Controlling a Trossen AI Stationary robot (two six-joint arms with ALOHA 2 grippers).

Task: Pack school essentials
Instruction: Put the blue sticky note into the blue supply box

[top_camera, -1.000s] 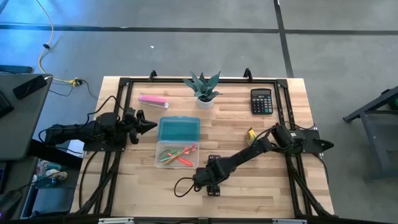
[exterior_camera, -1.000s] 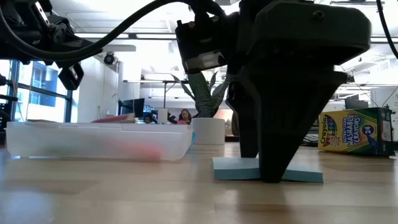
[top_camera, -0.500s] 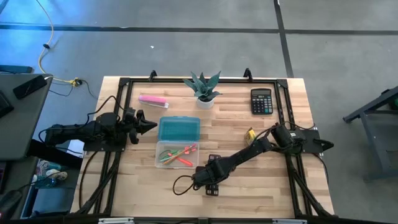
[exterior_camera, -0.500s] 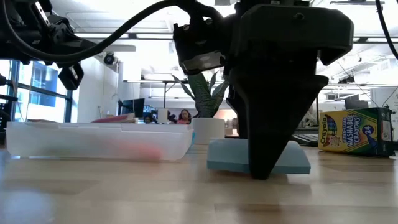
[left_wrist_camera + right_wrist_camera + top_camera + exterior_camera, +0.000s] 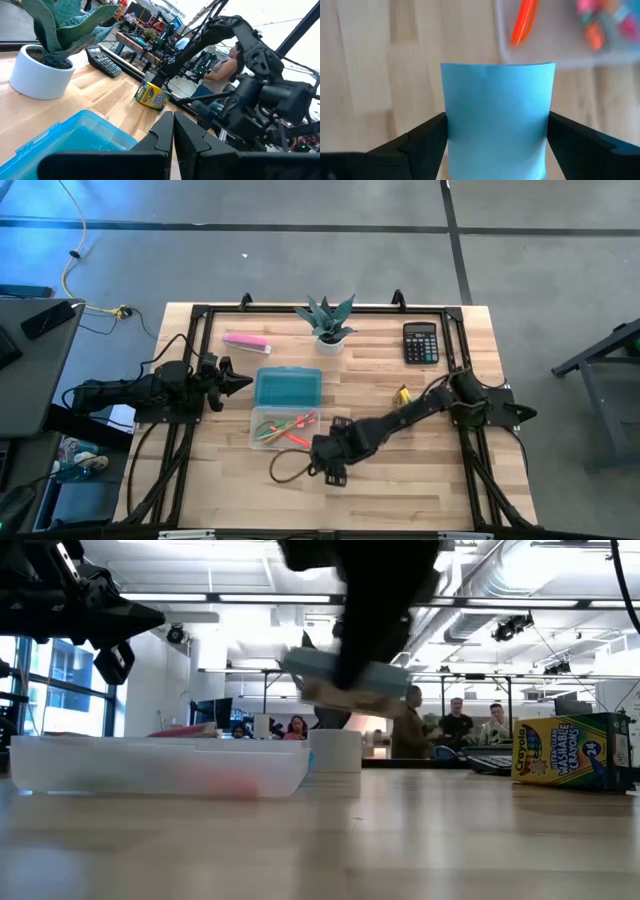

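The right gripper holds the blue sticky-note pad between its two fingers, one on each side. The fingers are only as far apart as the pad is wide. The pad is up in the air, off the table, and it tilts a little in the low view (it looks blurry there). It hangs just past the right side of the clear box, near the middle of the table. Its flat blue face shows toward the wrist camera, and its long side runs out away from the gripper toward the box.

In the clear box lie an orange pencil and some small colourful things. The blue lid lies open behind the box.

The crayon box stands nearer the right edge of the table. The calculator is in the far right corner, the plant at the back edge, and a pink bar sits back left.

The left gripper waits at the left edge, its fingers pressed together with nothing in them.
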